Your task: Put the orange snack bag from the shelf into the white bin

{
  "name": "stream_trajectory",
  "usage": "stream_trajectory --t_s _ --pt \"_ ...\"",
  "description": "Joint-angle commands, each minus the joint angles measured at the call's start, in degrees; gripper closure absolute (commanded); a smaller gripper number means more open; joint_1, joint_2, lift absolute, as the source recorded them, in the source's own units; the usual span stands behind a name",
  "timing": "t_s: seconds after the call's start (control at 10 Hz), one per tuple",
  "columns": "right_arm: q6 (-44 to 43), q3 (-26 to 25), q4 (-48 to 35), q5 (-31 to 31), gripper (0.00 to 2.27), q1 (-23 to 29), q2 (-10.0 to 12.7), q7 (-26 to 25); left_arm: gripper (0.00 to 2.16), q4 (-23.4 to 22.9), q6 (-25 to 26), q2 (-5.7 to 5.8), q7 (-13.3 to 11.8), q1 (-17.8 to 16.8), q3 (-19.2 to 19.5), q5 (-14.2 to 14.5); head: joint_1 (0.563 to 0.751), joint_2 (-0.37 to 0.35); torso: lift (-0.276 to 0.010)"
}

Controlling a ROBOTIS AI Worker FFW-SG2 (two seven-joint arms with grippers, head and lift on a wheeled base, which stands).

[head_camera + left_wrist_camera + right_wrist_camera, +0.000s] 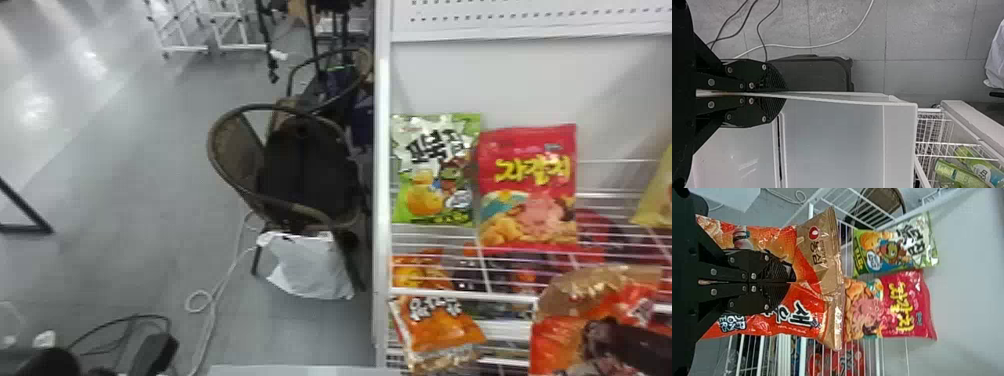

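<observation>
Roughly halfway, by the look of it: grasped, but not in the bin. Holding the orange bag (pixel 811 290) in the right gripper (pixel 792 282), with fingers pinched together over its front, before the shelf (pixel 465 294). Cannot tell if touching the red bag (pixel 907 305) behind. Clamping the rim of the white bin (pixel 836 145) in the left gripper (pixel 784 94), probably to steady it, with fingers pressed onto the thin wall. Left to do: carry the orange bag across, lower it inside, then let go. Likely to snag if brought in too low.
</observation>
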Motion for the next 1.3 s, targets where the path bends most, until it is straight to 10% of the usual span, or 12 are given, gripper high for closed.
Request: stream_trajectory --t_s 0.0,0.5,0.9,1.2 --pt "0.32 3.20 -2.73 -0.14 2.26 0.87 1.02 -0.16 2.13 0.55 0.24 -0.05 -0.01 -0.56 -0.45 -0.02 0.695 0.162 0.001" --pt "0.32 13.49 -3.67 -2.25 2.26 3.68 0.76 0.11 2.13 0.90 0.24 -0.40 0.08 -1.26 -1.06 -0.20 0.695 0.350 0.001" --pt "0.32 23.24 -2.90 -1.37 2.26 5.35 -0.82 -0.42 2.13 1.34 0.24 -1.63 0.26 -2.49 -2.56 -0.81 0.695 0.350 0.001" --pt "0.32 39.59 2.37 9.36 2.26 5.00 -5.04 -3.06 2.13 1.61 0.24 -2.25 0.26 -2.93 -3.43 -0.99 0.695 0.350 0.001"
